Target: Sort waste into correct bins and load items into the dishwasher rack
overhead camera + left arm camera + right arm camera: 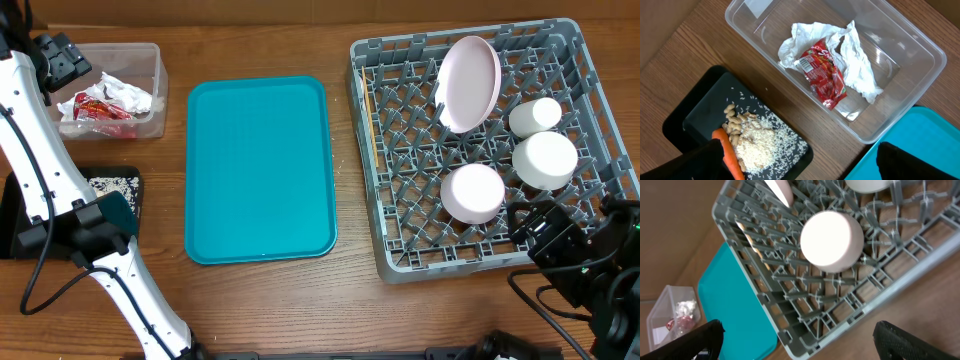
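Overhead shows the rack (400, 195) loaded, waste (100, 102) in the tub (152, 126); left tool (805, 160) and right tool (805, 337) gape open, empty, so only pulling clear seems left

This looks like a robotics lab bench staged as a dish-clearing station, not a real kitchen. A wood-grain table (260, 310) carries a large square grey plastic dishwasher rack (372, 200), a flat teal plastic tray (260, 170), a clear plastic rectangular tub (152, 62) and a shallow black rectangular tray (132, 185). A white-shelled robot arm (30, 130) and a black robot arm (600, 285) stand at the table's near edge.
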